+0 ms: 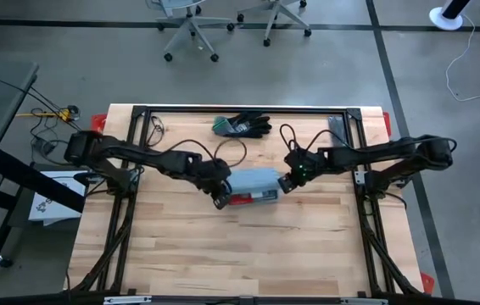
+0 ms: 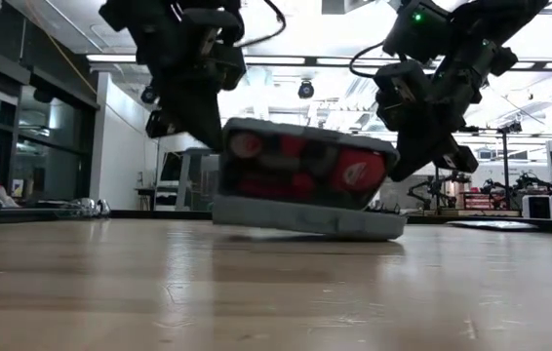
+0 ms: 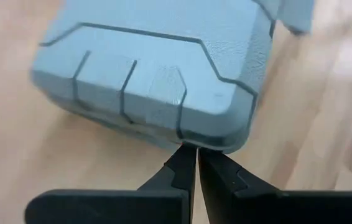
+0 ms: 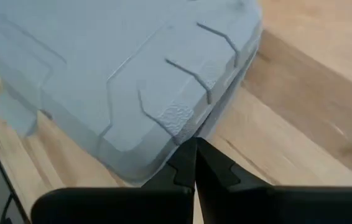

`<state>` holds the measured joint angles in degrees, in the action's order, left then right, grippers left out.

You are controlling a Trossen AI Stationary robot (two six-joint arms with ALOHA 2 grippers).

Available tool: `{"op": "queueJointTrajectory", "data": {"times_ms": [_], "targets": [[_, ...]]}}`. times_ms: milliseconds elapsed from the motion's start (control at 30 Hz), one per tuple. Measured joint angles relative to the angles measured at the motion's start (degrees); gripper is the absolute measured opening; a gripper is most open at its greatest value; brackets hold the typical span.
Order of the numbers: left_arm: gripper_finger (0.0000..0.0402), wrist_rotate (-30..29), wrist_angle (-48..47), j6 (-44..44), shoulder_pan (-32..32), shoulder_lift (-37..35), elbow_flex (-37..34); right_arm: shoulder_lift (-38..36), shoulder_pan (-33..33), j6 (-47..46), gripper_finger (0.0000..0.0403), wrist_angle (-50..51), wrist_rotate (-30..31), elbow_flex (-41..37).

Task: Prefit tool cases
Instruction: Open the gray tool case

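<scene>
The grey-blue tool case (image 1: 253,181) lies mid-table with its ribbed lid (image 2: 305,161) raised at the near side. Red tools (image 2: 354,174) show in the gap above its base (image 2: 305,220), which rests on the wood. My left gripper (image 1: 221,197) is at the lid's left end and my right gripper (image 1: 287,181) at its right end. Both are shut at the lid's rim and slant down toward it. My left gripper meets the lid's rim at a rounded corner (image 3: 191,142) with only its fingertips (image 3: 182,163), coming slanting down from the table's left. The lid's near side is up; the base stays on the table. The rim hides the tips' ends. My right gripper has its fingertips (image 4: 185,160) closed at the lid's rim by a corner (image 4: 182,127), slanting down from the table's right. The lid slopes up off the base (image 4: 229,102) there. How far the rim reaches between the fingers does not show.
Black-and-green gloves (image 1: 244,125) lie near the table's far edge. A black frame (image 1: 240,110) runs along the far side and down both sides. A dark flat thing (image 2: 495,224) lies on the wood at the right. Bare wood (image 1: 240,254) spreads toward the near edge.
</scene>
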<state>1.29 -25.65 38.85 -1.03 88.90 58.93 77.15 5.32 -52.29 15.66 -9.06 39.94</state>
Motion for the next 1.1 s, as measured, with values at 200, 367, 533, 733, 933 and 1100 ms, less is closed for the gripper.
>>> {"op": "queueJointTrajectory", "data": {"times_ms": [200,367,533,733,933,1100], "targets": [[0.0014,-8.51,-2.33,0.01,2.83,-2.27,0.05,-2.52,3.08,-0.32,0.0,-2.3,-0.01,0.0],[0.0014,-7.93,3.34,-1.02,5.61,-1.69,0.59,-2.7,5.26,-0.17,0.0,-9.86,-0.57,0.52],[0.0014,-8.03,12.3,-4.53,8.61,-0.44,0.36,-2.15,7.3,-0.31,0.0,-14.48,-0.44,0.39],[0.0014,-7.16,12.56,-7.35,13.59,3.78,0.29,-2.15,9.28,0.37,0.0,-12.04,-0.24,0.31],[0.0014,-2.76,12.26,-9.05,17.31,7.73,0.25,-2.15,8.28,1.11,0.0,-11.76,-0.73,0.26],[0.0014,-1.72,12.38,-9.84,18.31,8.02,0.25,-2.17,6.14,0.8,0.0,-11.05,-0.72,0.26]]}}
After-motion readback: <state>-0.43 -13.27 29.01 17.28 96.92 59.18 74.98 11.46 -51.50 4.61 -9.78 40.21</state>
